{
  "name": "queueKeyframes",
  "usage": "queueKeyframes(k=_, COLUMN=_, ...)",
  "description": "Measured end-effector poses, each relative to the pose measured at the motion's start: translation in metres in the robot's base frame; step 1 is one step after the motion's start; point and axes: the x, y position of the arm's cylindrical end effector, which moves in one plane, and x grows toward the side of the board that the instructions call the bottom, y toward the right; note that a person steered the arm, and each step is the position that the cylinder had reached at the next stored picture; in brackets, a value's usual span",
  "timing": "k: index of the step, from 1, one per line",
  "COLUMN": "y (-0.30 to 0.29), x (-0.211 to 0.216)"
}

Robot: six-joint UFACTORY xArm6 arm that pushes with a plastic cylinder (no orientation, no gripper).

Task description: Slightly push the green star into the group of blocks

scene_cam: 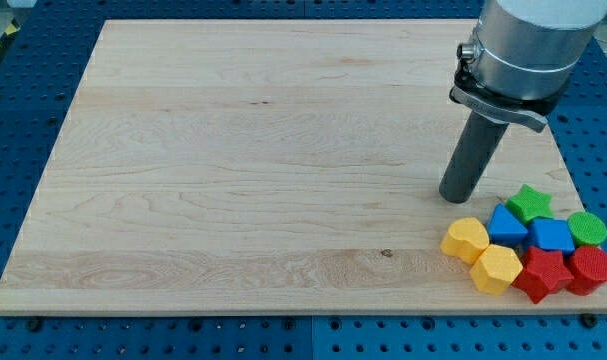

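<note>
The green star (pixel 530 203) lies at the top of a cluster of blocks in the board's bottom right corner. It touches the blue triangle-like block (pixel 506 224) and sits just above the blue cube. My tip (pixel 455 197) rests on the board to the left of the star, a short gap away, above the yellow blocks. The cluster also holds a green round block (pixel 587 228), a yellow heart-like block (pixel 465 239), a yellow hexagon (pixel 496 269), a red star (pixel 542 273) and a red round block (pixel 591 268).
The wooden board (pixel 233 160) lies on a blue perforated table (pixel 13 120). The cluster sits close to the board's right and bottom edges. The arm's grey body (pixel 523 45) hangs over the top right corner.
</note>
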Motion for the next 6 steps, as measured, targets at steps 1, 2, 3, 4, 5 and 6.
queueKeyframes(k=1, y=-0.001, x=-0.013)
queueKeyframes(k=2, y=-0.001, x=-0.020)
queueKeyframes(k=3, y=0.018, x=-0.018)
queueKeyframes(k=4, y=0.055, x=-0.005)
queueKeyframes(k=5, y=0.088, x=-0.003)
queueKeyframes(k=6, y=0.106, x=-0.003)
